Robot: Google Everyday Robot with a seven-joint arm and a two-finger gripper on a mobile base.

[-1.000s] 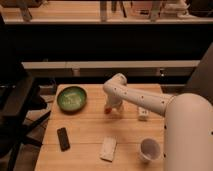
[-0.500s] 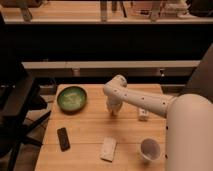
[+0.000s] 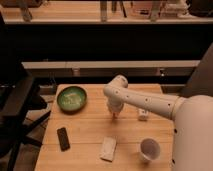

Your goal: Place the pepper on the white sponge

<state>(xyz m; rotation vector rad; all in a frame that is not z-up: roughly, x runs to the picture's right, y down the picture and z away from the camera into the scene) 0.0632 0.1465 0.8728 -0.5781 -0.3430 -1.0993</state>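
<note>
So the white arm (image 3: 150,101) reaches in from the right across the wooden table (image 3: 85,127), and the gripper (image 3: 115,111) points straight down near the middle, just right of the green bowl (image 3: 71,98). The pepper (image 3: 116,116) is only a bit of orange-red right at the gripper's tip, down at the table surface. The gripper is shut, but honestly can't tell whether it has hold of the pepper or is just on top of it. The white sponge (image 3: 108,148) lies flat nearer the front edge, apart from the pepper. A white cup (image 3: 149,149) stands right of the sponge, with a black slab (image 3: 63,138) off to its left.
</note>
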